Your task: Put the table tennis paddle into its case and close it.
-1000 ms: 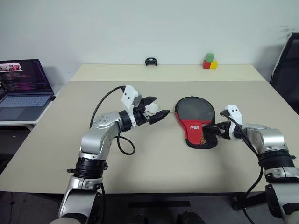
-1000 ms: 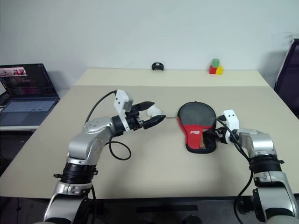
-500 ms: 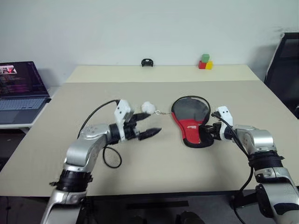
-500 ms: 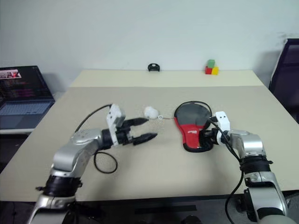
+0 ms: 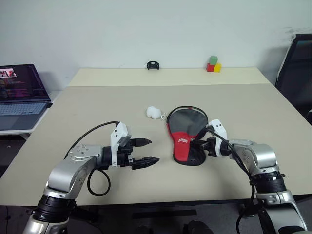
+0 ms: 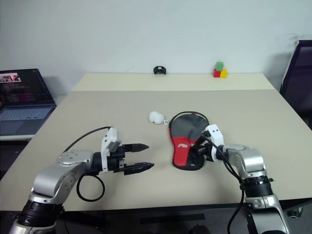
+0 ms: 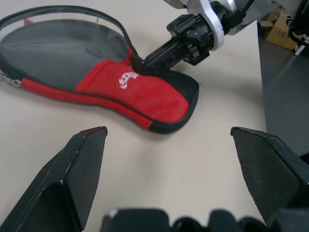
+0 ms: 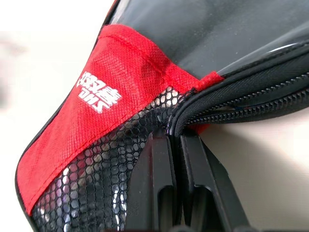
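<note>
The case (image 5: 181, 142), black with a red logo panel, lies flat on the table right of centre, its zippered rim open around the round end. Inside that rim shows the smooth black face of the table tennis paddle (image 5: 188, 120); its handle is hidden under the red panel. My right gripper (image 5: 197, 145) is shut on the case's zippered edge beside the mesh (image 8: 145, 145), on the case's right side. My left gripper (image 5: 152, 150) hovers open and level left of the case, apart from it, holding nothing. In the left wrist view the case (image 7: 140, 92) lies ahead and to the left, beyond its fingers (image 7: 82, 159).
A small white ball (image 5: 154, 112) rests on the table just left of the case's round end. At the far edge sit a small black object (image 5: 152, 65) and coloured blocks (image 5: 213, 65). A laptop (image 5: 22, 92) stands off to the left, a black chair (image 5: 295, 68) to the right.
My right gripper shut on the case's edge and dragged the case leftward and nearer, turning it. My left gripper drew back and down from the white ball, which stays on the table.
</note>
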